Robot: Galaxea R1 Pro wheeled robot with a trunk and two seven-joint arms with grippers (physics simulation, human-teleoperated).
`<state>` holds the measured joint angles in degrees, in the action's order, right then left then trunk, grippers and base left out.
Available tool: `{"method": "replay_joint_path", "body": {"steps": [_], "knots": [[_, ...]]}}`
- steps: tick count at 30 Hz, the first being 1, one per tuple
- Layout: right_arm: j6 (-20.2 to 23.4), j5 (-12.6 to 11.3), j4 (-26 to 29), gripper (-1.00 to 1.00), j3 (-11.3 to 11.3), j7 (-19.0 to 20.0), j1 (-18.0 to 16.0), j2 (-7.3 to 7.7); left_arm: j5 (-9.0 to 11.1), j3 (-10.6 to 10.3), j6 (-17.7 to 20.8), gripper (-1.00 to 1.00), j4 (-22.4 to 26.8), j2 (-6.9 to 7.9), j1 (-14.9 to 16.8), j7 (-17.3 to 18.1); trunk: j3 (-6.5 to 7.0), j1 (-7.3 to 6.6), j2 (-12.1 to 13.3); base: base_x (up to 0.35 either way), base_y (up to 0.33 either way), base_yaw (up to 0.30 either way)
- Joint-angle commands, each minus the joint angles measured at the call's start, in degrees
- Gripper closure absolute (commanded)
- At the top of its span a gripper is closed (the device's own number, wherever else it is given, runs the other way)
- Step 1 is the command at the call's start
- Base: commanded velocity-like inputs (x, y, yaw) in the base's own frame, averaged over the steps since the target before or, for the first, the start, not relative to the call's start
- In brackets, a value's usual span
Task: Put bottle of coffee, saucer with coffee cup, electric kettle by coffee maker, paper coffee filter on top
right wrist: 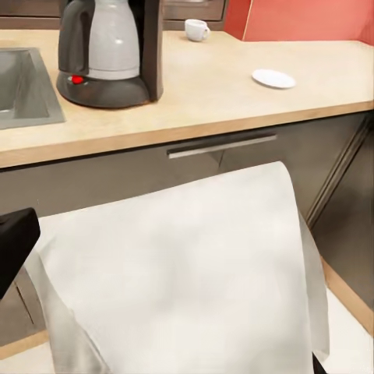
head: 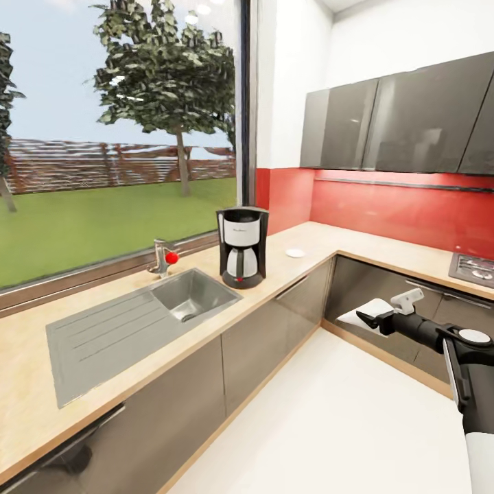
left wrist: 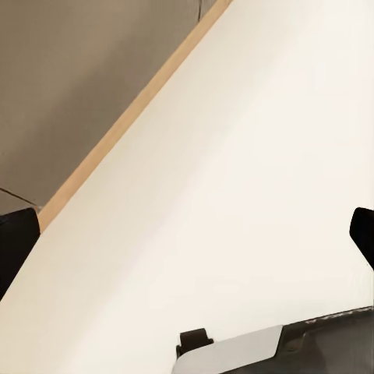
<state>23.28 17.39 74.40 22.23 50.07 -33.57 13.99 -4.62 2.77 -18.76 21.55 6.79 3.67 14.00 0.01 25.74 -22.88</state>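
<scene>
Your right gripper (head: 374, 318) gripping the paper coffee filter (right wrist: 179, 273), left gripper (left wrist: 187, 241) gaping empty, coffee maker (head: 242, 245) standing at 12 o'clock, saucer (head: 295, 252) lying beside it.

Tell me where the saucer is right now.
The saucer lies flat on the kitchen countertop in the head view, right of the coffee maker, near the corner by the red backsplash, with nothing on it.

One coffee maker (head: 242, 247), saucer (head: 295, 253), cup (right wrist: 196, 29)

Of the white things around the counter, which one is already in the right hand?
The paper coffee filter, a big white cone in the right hand. The saucer and coffee cup lie apart on the countertop.
</scene>
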Motion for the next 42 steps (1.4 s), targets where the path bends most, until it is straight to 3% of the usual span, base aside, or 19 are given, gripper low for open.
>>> {"method": "replay_joint_path", "body": {"steps": [1, 23, 28, 29, 31, 34, 36, 39, 40, 42], "knots": [[0.4, 0.2, 0.0, 1.0, 0.1, 0.5, 0.0, -0.02, -0.5, 0.3, -0.2, -1.0, 0.0, -0.02, 0.0, 0.2, -0.03, 0.04, 0.0, 0.263, -0.231, 0.0], [0.4, 0.2, 0.1, 1.0, 0.0, 0.6, 0.0, -0.1, -0.5, 0.3, -0.2, -1.0, -0.1, -0.02, 0.0, 0.2, -0.03, 0.04, 0.0, 0.262, -0.23, 0.0], [0.7, 0.2, -0.5, 1.0, -0.2, 0.1, -0.1, -0.95, -0.8, 0.0, 0.3, -1.0, 0.0, 0.15, -0.1, 0.2, -0.03, 0.04, 0.0, 0.052, -0.041, 0.0], [0.8, 0.2, -1.6, 1.0, -0.7, -2.2, -0.1, -3.85, -1.0, -0.4, 0.7, -1.0, -0.1, 0.67, -0.6, 0.1, -0.03, 0.04, 0.0, 0.005, -0.004, 0.0], [0.9, 0.3, -2.1, 1.0, -1.2, -5.3, -0.1, -6.35, -1.1, -0.4, 0.9, -1.0, -0.5, 1.14, -0.7, 0.1, -0.03, 0.04, 0.0, 0.003, -0.002, 0.0], [4.1, 0.5, -1.9, 1.0, -3.7, -17.0, -0.3, -11.36, -1.1, -0.3, 1.3, -1.0, -3.9, 2.9, -0.8, 0.1, -0.03, 0.04, 0.0, 0.001, 0.0, 0.0], [9.3, 0.6, -0.7, 1.0, -7.9, -26.5, -1.0, -14.23, -1.0, -0.1, 2.3, -1.0, -8.2, 4.05, -0.8, 0.0, -0.03, 0.04, 0.0, 0.0, 0.0, 0.0], [16.6, 0.6, 0.6, 1.0, -16.1, -40.7, -3.7, -18.07, -0.9, -0.1, 5.3, -1.0, -13.7, 4.78, -0.8, -0.6, -0.03, 0.04, 0.0, 0.0, 0.0, 0.0], [17.6, 0.5, 0.7, 1.0, -17.2, -42.7, -4.3, -18.78, -0.9, -0.1, 5.9, -1.0, -14.2, 4.86, -0.8, -1.0, -0.03, 0.04, 0.0, 0.0, 0.0, 0.0], [21.3, 0.4, 1.0, 1.0, -20.2, -48.3, -7.0, -21.99, -0.9, -0.1, 8.9, -1.0, -15.6, 5.04, -0.8, -4.0, -0.03, 0.04, 0.0, 0.0, 0.0, 0.0]]}}
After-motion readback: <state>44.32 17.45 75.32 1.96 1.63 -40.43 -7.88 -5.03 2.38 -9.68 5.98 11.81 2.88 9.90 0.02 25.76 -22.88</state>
